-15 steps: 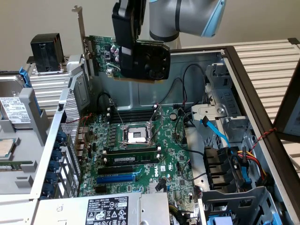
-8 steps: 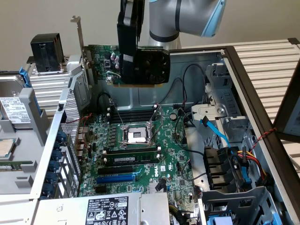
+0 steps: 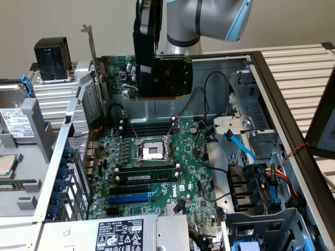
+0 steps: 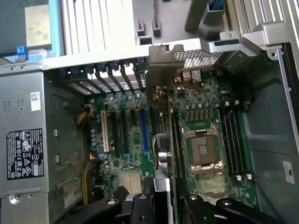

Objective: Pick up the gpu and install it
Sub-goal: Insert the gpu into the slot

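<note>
The claw [image 3: 148,78] grips the gpu [image 3: 118,73] by its edges, above the motherboard [image 3: 199,172] inside the open computer case [image 3: 157,109].

Clear air between gpu [image 3: 172,76] and motherboard [image 3: 194,175]

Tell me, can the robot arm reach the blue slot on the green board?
Probably yes: the case lies open, nothing covers the blue slot, and the gripper holding the gpu hangs over the motherboard.
</note>
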`<state>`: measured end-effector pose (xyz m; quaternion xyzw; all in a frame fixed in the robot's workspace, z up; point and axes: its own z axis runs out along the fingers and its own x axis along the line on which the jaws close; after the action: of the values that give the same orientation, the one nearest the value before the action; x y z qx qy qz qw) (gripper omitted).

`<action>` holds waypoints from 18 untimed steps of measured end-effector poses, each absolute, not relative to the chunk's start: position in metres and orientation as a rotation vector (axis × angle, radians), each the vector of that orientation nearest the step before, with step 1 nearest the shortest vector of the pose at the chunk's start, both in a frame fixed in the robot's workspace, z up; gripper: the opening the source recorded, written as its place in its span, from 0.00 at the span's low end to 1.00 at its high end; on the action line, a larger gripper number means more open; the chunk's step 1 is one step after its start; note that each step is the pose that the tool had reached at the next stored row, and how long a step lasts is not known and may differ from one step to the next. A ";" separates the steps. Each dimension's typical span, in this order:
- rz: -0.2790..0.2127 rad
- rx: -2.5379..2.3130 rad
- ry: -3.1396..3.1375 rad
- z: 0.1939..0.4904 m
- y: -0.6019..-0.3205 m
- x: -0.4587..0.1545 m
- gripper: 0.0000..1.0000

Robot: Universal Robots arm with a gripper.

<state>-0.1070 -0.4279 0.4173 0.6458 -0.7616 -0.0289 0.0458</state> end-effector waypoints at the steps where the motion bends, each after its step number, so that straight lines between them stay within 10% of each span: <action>1: -0.082 1.978 -2.327 0.416 -0.428 -0.108 0.29; 18: -0.079 2.033 -2.278 0.390 -0.430 -0.121 0.29</action>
<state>-0.1211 -0.4301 0.3895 0.6651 -0.7450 -0.0257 0.0438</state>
